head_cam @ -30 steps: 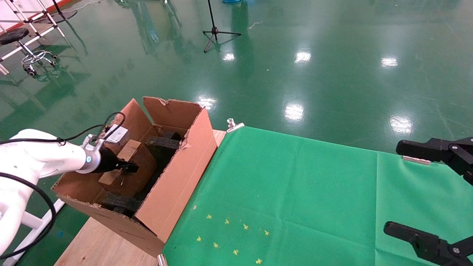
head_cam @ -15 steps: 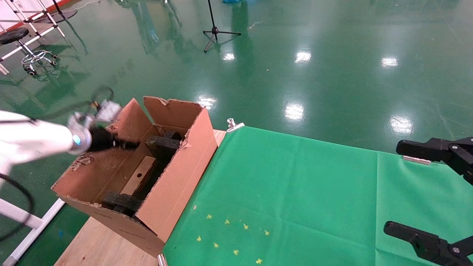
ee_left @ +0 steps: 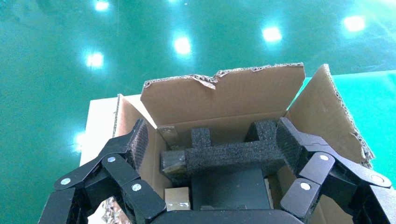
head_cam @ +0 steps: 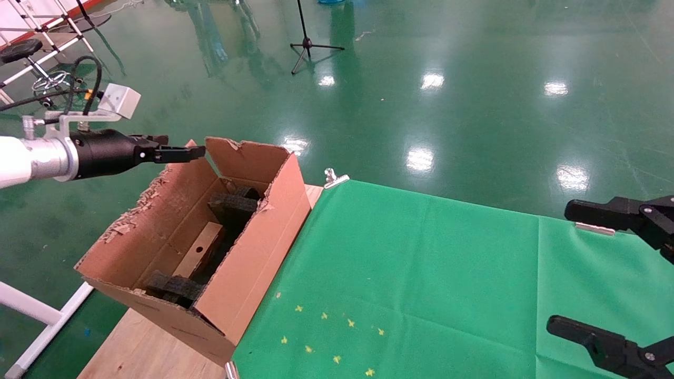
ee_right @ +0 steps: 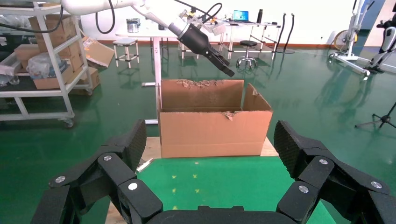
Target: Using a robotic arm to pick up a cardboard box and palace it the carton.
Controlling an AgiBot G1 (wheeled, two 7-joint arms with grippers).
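The carton (head_cam: 253,252), with ragged flaps, stands on the left end of the table. The slim cardboard box (head_cam: 202,251), round hole facing up, lies inside it between black foam pieces (head_cam: 231,205). The robotic arm's left gripper (head_cam: 179,148) hangs open and empty above the carton's far left flap, clear of the box. In the left wrist view the gripper (ee_left: 213,140) looks down into the carton (ee_left: 224,93), at the foam (ee_left: 233,156) and a corner of the box (ee_left: 177,198). My right gripper (head_cam: 566,268) is parked open over the table's right side; it also shows in the right wrist view (ee_right: 211,140).
A green cloth (head_cam: 421,273) covers most of the wooden table (head_cam: 142,347), held by a metal clip (head_cam: 333,178). A white frame leg (head_cam: 37,310) stands left of the table. A tripod stand (head_cam: 305,42) and a stool (head_cam: 21,52) are far off on the green floor.
The left gripper let go of the cardboard box and rose up and back-left out of the carton. The box dropped to rest between the foam pieces. The right arm has not moved.
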